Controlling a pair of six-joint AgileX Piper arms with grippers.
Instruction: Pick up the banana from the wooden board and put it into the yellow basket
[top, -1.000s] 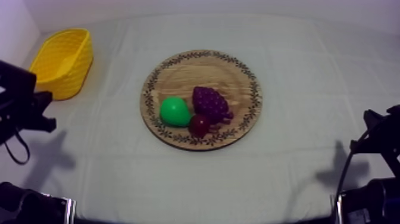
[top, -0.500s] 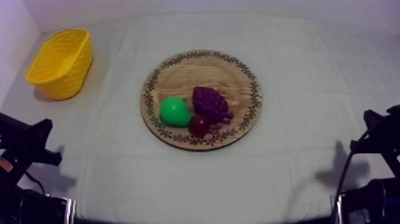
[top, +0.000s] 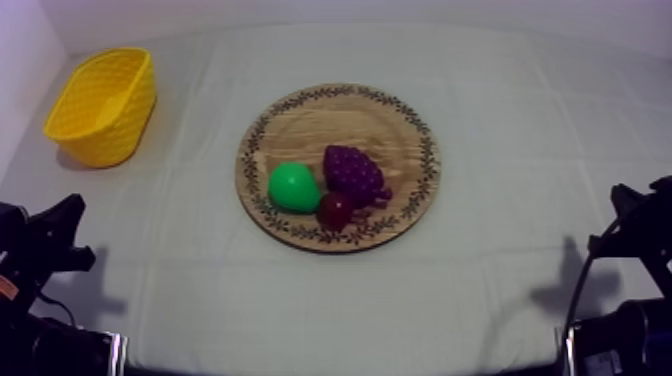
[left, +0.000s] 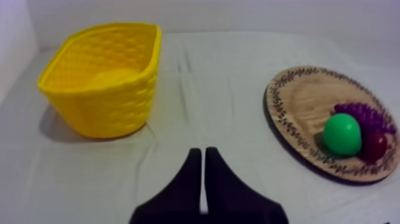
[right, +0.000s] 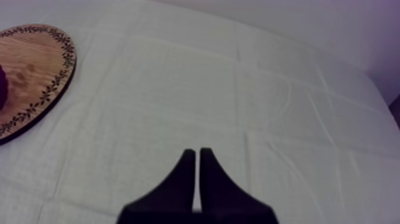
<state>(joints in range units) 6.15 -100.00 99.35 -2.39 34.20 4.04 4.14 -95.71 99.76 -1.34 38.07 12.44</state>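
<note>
Grey-white cloth (top: 520, 120) bears the board (top: 300, 115), centre, and the basket (top: 110, 140), far left, what looks like the banana (left: 116, 76) inside; left gripper (left: 204, 156) and right gripper (right: 194, 155) are fully closed, empty; grapes (top: 354, 172), pear (top: 293, 187) and small red fruit (top: 334, 210) cluster on the board.

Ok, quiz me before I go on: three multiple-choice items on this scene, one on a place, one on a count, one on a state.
1. Where is the basket? A left side of the cloth; B right side; C centre.
2. How many fruits lie on the board? A two; B four; C three.
3. How are the left fingers? A open; B shut on nothing; C shut on a fruit.
Key: 1 A, it sits at the far left. 2 C, pear, grapes and red fruit. 3 B, they lie together as a narrow wedge.
</note>
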